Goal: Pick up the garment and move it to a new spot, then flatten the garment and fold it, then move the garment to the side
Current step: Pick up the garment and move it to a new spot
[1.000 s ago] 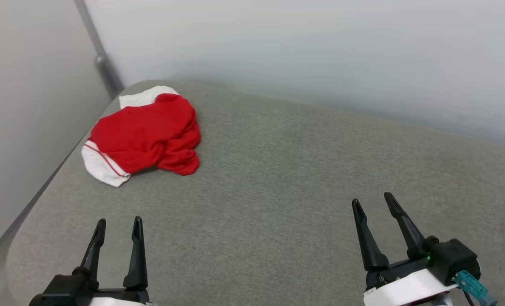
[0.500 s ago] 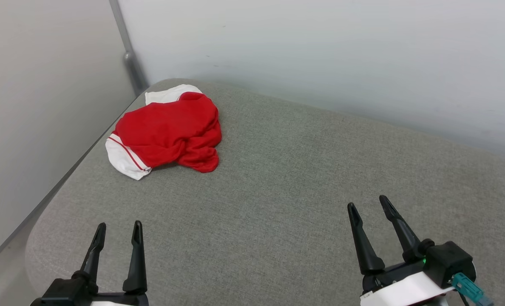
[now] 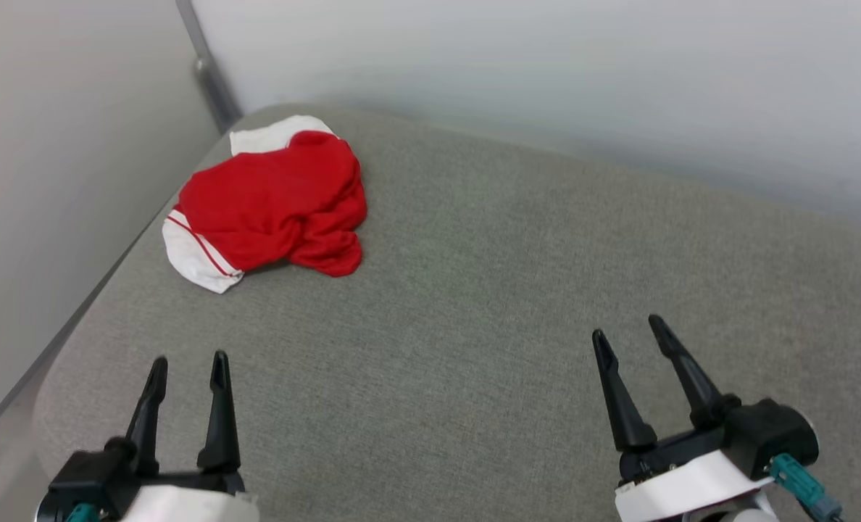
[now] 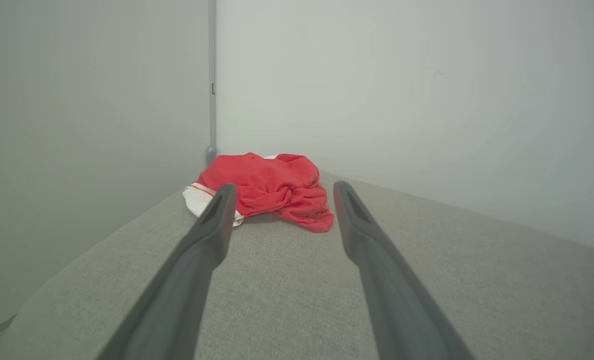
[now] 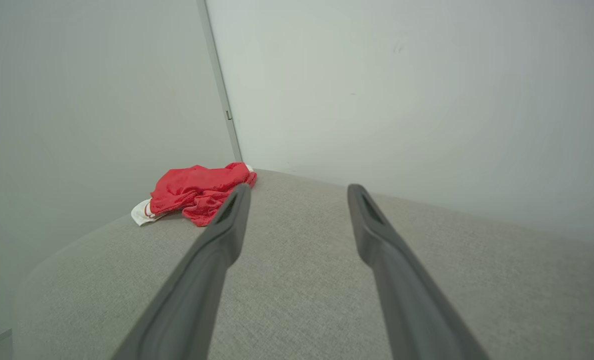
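Red and crumpled, the garment [image 3: 271,203] still lies at the far left corner of the worktop [image 3: 474,326], the view alone having shifted, so the left gripper [image 3: 188,360] and right gripper [image 3: 627,327], jaws apart and empty, have the pickup ahead.

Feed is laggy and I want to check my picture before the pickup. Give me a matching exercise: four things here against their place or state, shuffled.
1 red jersey
2 left pincer
3 right pincer
4 metal post

A open, over the near right of the grey cushion
B upright, behind the cushion's far left corner
C crumpled on the cushion's far left corner
D open, over the cushion's near left

Pairs: 1-C, 2-D, 3-A, 4-B
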Available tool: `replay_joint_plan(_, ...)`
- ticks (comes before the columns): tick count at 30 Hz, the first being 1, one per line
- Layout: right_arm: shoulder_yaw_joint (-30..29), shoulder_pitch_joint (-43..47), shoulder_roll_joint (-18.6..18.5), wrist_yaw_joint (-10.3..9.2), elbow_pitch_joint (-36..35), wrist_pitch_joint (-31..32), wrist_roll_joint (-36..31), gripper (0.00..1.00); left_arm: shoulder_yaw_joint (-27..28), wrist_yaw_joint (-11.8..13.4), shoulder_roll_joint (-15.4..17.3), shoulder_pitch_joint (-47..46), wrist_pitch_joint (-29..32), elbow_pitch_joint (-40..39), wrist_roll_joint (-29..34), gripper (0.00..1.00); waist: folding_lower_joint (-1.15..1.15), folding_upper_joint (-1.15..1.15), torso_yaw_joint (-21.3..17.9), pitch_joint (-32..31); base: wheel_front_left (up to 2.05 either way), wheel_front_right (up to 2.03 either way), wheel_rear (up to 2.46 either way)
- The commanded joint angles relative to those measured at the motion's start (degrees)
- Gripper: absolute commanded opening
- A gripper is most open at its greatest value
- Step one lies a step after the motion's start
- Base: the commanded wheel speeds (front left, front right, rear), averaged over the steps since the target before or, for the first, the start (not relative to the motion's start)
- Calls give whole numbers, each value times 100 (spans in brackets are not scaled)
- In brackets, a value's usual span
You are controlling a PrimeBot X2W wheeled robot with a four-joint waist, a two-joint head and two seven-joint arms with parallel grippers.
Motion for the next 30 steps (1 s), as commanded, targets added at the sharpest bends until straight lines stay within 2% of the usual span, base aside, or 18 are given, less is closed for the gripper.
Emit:
replay_joint_plan(1, -23, -125, 1, -2, -45, -12, -40, 100, 7, -7, -8, -142, -15, 21, 29, 100, 0, 0, -93, 262, 0, 0, 0)
replay_joint_plan(3, -82, -205, 0, -2, -95, -12, -189, 100, -72, -12, 80, -418, -15, 133, -24, 100, 0, 0, -152, 531, 0, 0, 0)
replay_joint_plan(6, -163, -343, -2, -2, -199, -12, -395, 100, -140, -10, 382, -916, -15, 412, -249, 100, 0, 0, -265, 942, 0, 0, 0)
replay_joint_plan(8, -208, -428, -2, -2, -266, -12, -545, 100, -193, -11, 565, -1242, -13, 787, -649, 100, 0, 0, -356, 1230, 0, 0, 0)
replay_joint_plan(11, -296, -562, -9, -2, -413, -12, -717, 100, -279, -12, 1185, -2040, 35, 1158, -1075, 100, 0, 0, -492, 1659, 0, 0, 0)
replay_joint_plan(14, -380, -674, -60, -2, -540, -12, -845, 100, -522, -12, 1755, -2711, 421, 1573, -1649, 100, 0, 0, -633, 2048, 0, 0, 0)
replay_joint_plan(16, -443, -751, -98, -2, -620, -12, -895, 100, -722, -13, 2244, -3243, 833, 1797, -2129, 100, 0, 0, -710, 2286, 0, 0, 0)
replay_joint_plan(21, -581, -850, -160, -2, -808, -12, -982, 100, -1098, -13, 3041, -4412, 2063, 2422, -3355, 100, 0, 0, -846, 2794, 0, 0, 0)
replay_joint_plan(26, -566, -901, -163, -2, -978, -12, -1042, 100, -1571, -13, 3603, -5282, 3775, 3018, -4204, 100, 0, 0, -1021, 3172, 0, 0, 0)
replay_joint_plan(30, -560, -978, -132, -2, -1084, -11, -1078, 100, -1756, -14, 3920, -5752, 4942, 3413, -4818, 100, 0, 0, -1175, 3457, 0, 0, 0)
